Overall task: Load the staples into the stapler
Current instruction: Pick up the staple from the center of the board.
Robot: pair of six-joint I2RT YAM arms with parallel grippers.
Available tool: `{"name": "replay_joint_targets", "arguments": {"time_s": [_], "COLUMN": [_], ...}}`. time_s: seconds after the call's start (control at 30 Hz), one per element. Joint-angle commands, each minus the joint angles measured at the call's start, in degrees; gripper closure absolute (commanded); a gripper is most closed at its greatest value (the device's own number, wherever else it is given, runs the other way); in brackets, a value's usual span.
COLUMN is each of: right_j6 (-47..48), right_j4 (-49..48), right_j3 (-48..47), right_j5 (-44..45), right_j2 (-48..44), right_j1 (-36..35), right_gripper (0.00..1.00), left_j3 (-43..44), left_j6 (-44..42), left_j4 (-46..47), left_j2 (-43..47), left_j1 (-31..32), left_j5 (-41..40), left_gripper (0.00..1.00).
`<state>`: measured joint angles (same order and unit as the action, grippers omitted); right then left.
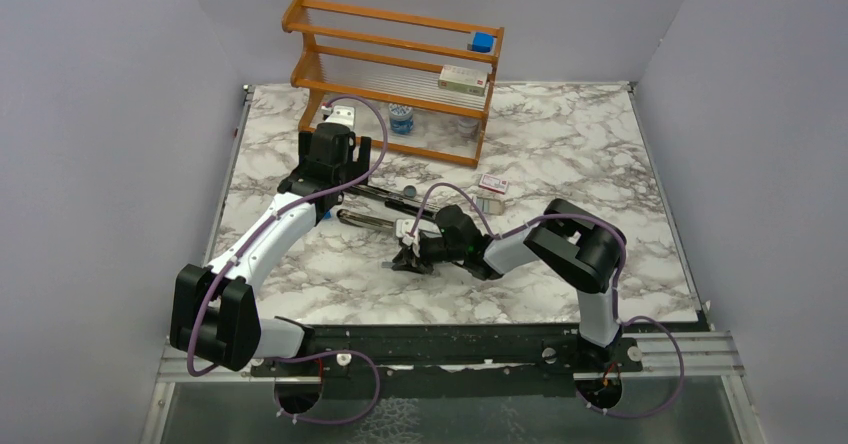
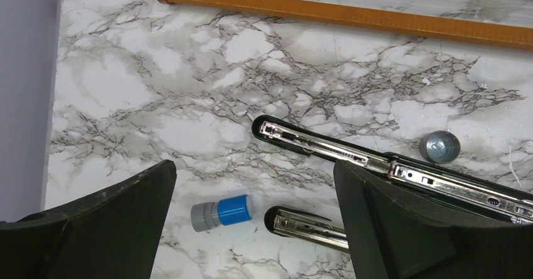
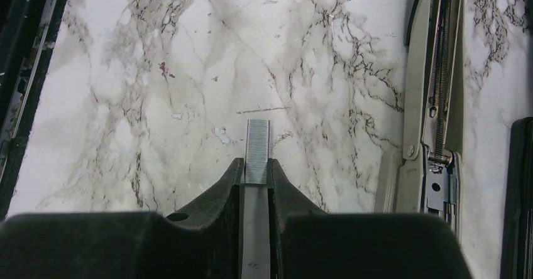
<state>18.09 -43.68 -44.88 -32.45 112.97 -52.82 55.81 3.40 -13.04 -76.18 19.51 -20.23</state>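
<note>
Covering the whole work area is a white tabletop with grey marble veining, and plain pale lilac walls are closing it in on three sides.

Item: two staplers, one black and one beige, lying opened out left of centre, both long bars showing their silver channels upward (the two left ends apart in the left wrist view).

Item: staples, one short grey strip. The jaws of the right gripper are pinching its near end low over the marble, near the staplers; whether the strip is touching the surface cannot be told.

Item: left gripper, hovering over the staplers' left ends, jaws spread wide and gripping nothing.

Sundries: a small blue-capped piece is lying beside the lower bar, a round grey cap is sitting just beside the upper bar, and a red-and-white box is resting right of the staplers. An orange wooden rack is standing at the back.
</note>
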Motion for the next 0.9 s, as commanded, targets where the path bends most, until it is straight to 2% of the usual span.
{"name": "replay_joint_targets", "arguments": {"time_s": [0.0,0.2,0.3,0.4,0.63,0.87], "right_j6": [1.0,-1.5,-2.5,-2.3,0.1,3.7], "right_j4": [4.9,5.7,7.7,13.0,22.8,32.1], "right_j3": [-0.9,-2.8,-4.3,-5.8,-5.8,-14.1], "right_j5": [0.6,-2.7,-4.6,-4.5,-4.8,-3.6], "right_j2": [2.0,-0.7,-4.8,-10.2,-20.4,-17.4], "right_j1": [-0.1,-0.1,-0.1,0.4,8.3,15.8], "right_gripper": [0.86,0.95,0.99,0.99,0.99,0.99], "left_j3": [-0.2,-0.2,-0.2,-0.1,0.5,1.3], "left_j6": [0.1,0.2,0.2,0.2,0.2,-0.2], "left_j4": [-0.3,-0.3,-0.3,-0.3,-1.1,-1.6], "left_j2": [0.6,0.5,0.4,0.3,-1.2,-5.4], "left_j1": [-0.2,-0.3,-0.3,-0.2,-0.2,0.1], "left_j5": [0.4,0.1,0.1,-0.1,-0.4,-2.4], "left_gripper": [0.01,0.01,0.01,0.01,0.01,0.01]}}
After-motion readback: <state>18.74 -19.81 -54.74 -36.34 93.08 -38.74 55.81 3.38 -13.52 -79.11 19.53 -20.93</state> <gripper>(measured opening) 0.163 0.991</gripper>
